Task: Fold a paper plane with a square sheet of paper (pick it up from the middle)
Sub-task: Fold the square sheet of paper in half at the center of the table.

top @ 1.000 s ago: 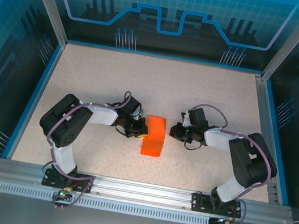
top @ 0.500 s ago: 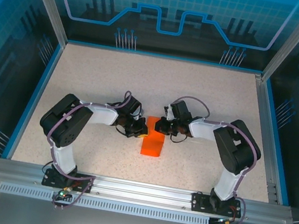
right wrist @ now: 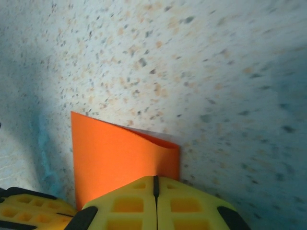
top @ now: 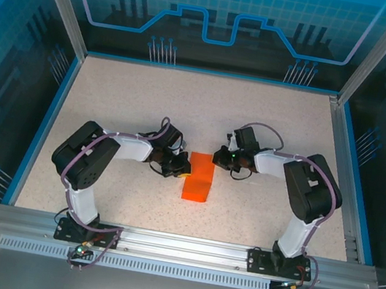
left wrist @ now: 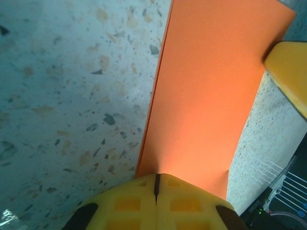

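Observation:
The square sheet of paper [top: 199,181] lies folded into a narrow orange strip at the middle of the table. My left gripper [top: 183,169] is shut, its tips resting on the strip's left edge; in the left wrist view the paper [left wrist: 211,96] stretches away from the closed fingertips [left wrist: 157,176]. My right gripper [top: 218,158] is shut at the strip's far right corner. In the right wrist view its tips [right wrist: 155,178] sit on the paper [right wrist: 115,153] beside the fold, where the two layers gape slightly. No paper shows between either pair of jaws.
A speckled tabletop [top: 271,120] lies inside blue side rails, with an aluminium frame along the near edge [top: 175,249]. Both arm bases stand at that edge. Bare table surrounds the paper on all sides.
My right gripper has swung left from beside the paper to its far right corner. The paper is about as wide as before. The left gripper has stayed put.

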Controlling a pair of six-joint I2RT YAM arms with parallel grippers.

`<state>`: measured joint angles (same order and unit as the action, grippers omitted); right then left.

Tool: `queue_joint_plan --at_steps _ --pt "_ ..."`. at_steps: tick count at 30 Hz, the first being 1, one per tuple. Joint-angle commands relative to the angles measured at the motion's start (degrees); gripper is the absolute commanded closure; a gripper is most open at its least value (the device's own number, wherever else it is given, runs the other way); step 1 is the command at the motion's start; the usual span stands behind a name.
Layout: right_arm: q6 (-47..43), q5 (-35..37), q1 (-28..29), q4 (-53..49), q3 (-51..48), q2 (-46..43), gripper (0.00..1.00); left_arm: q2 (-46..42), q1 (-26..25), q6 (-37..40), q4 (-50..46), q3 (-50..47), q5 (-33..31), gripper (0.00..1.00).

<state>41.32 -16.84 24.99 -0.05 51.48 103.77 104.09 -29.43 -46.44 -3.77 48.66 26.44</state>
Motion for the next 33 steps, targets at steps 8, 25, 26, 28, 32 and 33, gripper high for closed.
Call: queue_joint_plan --at_steps 8,25,26,28,32,33 --pt "1.38 0.17 4.81 0.0 2.12 -2.29 0.93 6.65 -0.3 0.8 -13.93 -4.59 -11.4 1.0" --pt "5.03 0.37 -3.98 4.0 -0.33 3.92 0.94 6.65 -0.45 0.64 -13.78 -5.48 -11.64 1.0" --pt "5.01 0.79 -4.4 3.35 -0.2 3.78 0.94 6.65 -0.45 0.57 -13.68 -5.55 -11.59 1.0" --pt "4.57 1.51 -4.52 1.75 0.43 3.06 0.94 6.65 -0.44 0.41 -13.41 -5.65 -11.58 1.0" --pt "3.7 2.11 -2.13 -0.29 -0.44 -3.97 0.94 6.78 -0.39 0.51 -13.44 -5.47 -11.51 1.0" --pt "3.47 1.94 -1.06 -1.0 -0.77 -6.17 0.94 6.74 -0.4 0.54 -13.41 -5.49 -11.5 1.0"
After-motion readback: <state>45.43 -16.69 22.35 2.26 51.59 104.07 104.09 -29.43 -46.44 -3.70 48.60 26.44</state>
